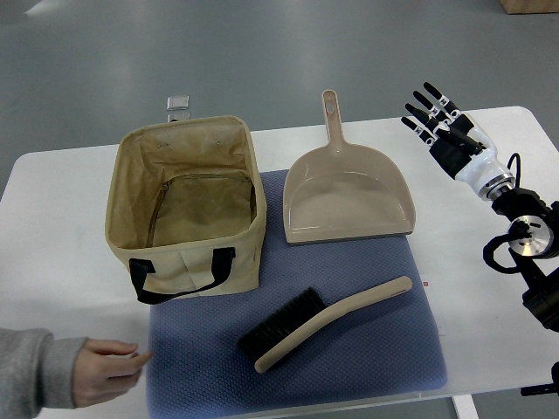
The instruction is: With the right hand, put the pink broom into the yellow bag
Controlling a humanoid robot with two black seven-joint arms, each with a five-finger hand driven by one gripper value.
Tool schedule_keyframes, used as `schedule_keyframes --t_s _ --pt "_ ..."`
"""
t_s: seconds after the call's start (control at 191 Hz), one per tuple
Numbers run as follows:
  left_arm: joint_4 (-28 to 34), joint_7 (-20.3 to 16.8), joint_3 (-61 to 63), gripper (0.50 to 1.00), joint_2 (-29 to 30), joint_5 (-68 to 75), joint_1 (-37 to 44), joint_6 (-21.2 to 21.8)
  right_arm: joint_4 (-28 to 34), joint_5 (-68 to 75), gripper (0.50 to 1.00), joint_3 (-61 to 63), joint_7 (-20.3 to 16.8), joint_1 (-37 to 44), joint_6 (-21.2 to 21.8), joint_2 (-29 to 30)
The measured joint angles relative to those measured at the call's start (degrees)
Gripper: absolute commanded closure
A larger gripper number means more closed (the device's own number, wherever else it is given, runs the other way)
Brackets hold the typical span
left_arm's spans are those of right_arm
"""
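Note:
The pinkish-beige hand broom (327, 319) with black bristles lies flat on the blue mat (384, 367), handle pointing right. An open yellow-tan fabric bag (188, 205) with black handles stands upright to its upper left, showing nothing inside. My right hand (437, 113) hovers over the table's far right, fingers spread and holding nothing, well away from the broom.
A matching dustpan (348, 196) lies behind the broom, handle pointing away. A person's hand in a grey sleeve (105, 371) rests at the mat's lower left corner. The white table (52, 262) ends near the right arm.

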Motion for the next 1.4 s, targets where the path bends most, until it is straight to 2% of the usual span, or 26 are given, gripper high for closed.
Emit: schedule_keyframes --t_s 0.753,1.005,1.402 --pt "-0.2 0.0 0.1 0.500 0.0 0.1 -0.2 0.0 0.2 0.0 0.568 -0.1 -0.2 0.1 0.0 0.2" --pt "-0.2 0.0 0.1 0.500 0.0 0.1 -0.2 0.0 0.2 0.1 0.568 0.0 -0.1 0.1 3.2 0.3" --pt "-0.2 0.0 0.1 0.500 0.0 0.1 -0.2 0.0 0.2 0.0 0.570 0.0 -0.1 0.3 3.4 0.3"
